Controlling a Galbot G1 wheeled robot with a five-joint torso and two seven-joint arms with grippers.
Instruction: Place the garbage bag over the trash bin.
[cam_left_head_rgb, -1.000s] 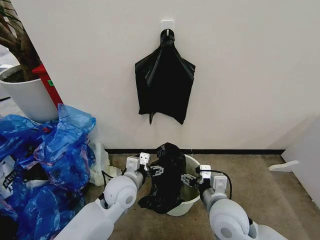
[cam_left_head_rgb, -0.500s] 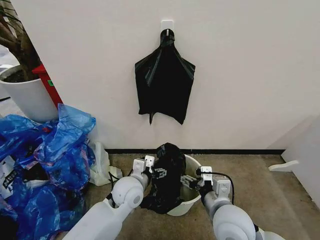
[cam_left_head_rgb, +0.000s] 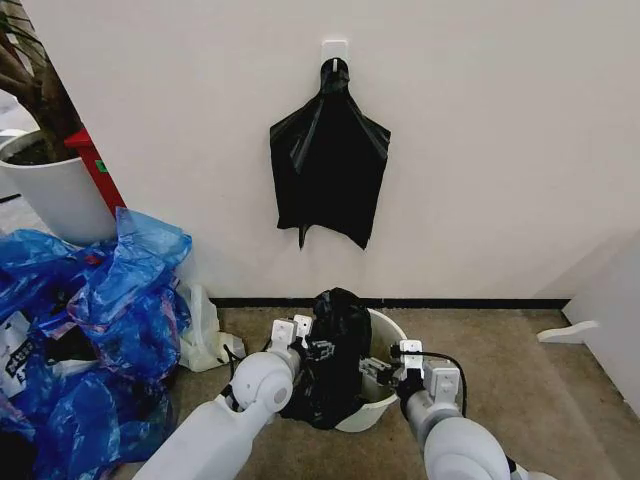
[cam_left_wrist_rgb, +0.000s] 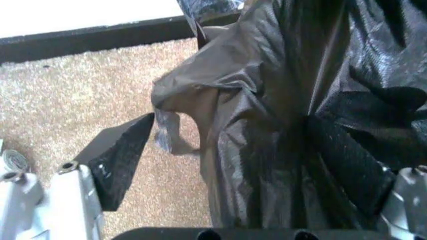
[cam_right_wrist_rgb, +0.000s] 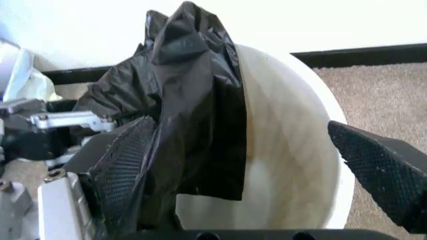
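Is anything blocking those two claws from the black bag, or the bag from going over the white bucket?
Nothing visible does. The garbage bag already drapes over the near left rim of the trash bin. The left gripper has film between its open fingers, and the open right gripper sits at the bin's mouth beside the bag.

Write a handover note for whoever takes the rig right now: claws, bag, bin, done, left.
Left claw: open, astride the bag at the bin's left side.
Right claw: open, over the bin's mouth, beside the bag.
Bag: bunched over the left rim, part inside, part hanging outside.
Bin: upright on the carpet by the wall.
Done: bag on the bin.
Left: spread the bag's mouth around the whole rim.
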